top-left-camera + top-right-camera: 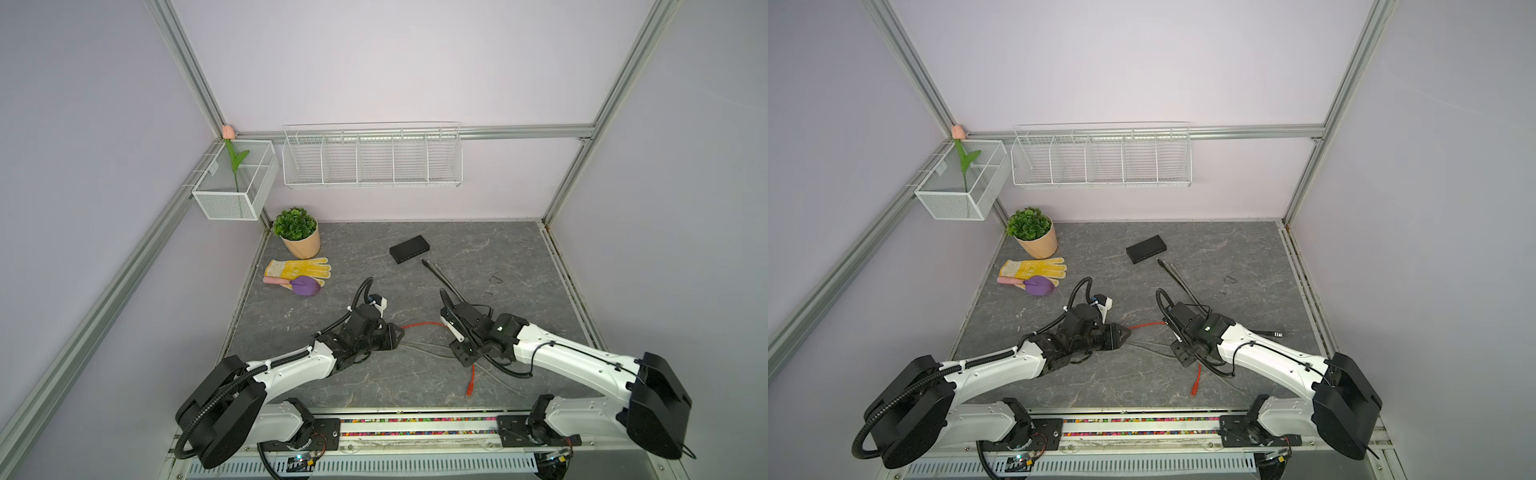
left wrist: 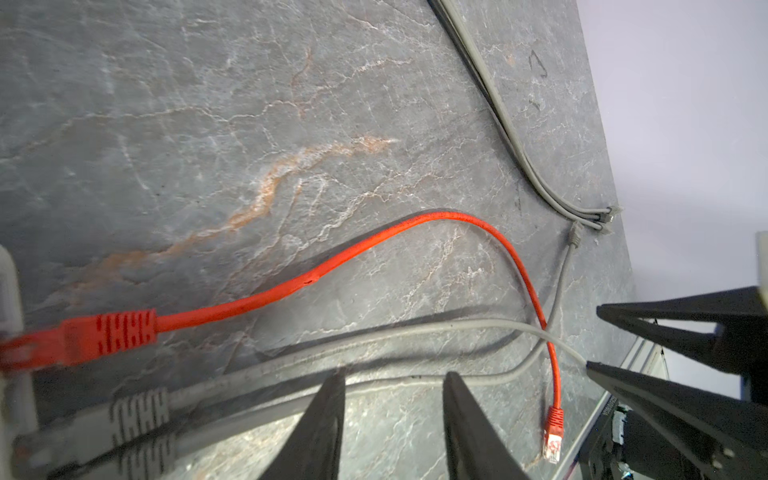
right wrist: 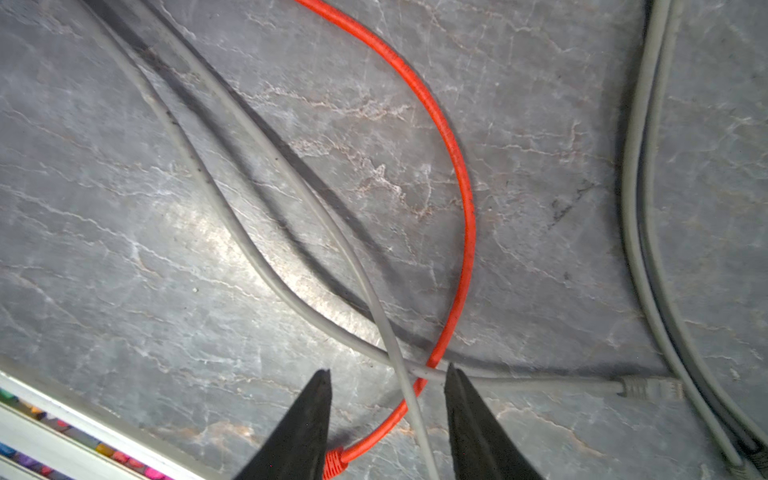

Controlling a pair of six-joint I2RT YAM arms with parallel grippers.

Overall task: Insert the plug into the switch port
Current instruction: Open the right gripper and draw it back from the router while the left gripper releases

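Two grippers hang low over the front half of the table point(image 1: 519, 257), both with jaws apart and clamping nothing: the left gripper point(image 2: 395, 374) shows an empty gap, and the right gripper point(image 3: 388, 370) straddles where the red cable point(image 3: 465, 187) crosses the gray cables point(image 3: 232, 216). You find one red plug point(image 1: 468, 390) at 6 o'clock from the right gripper. The black switch point(image 1: 409, 249) lies well apart, toward 12 o'clock of the table.

Lilac walls point(image 1: 374, 62), grey slate tabletop point(image 1: 478, 257)
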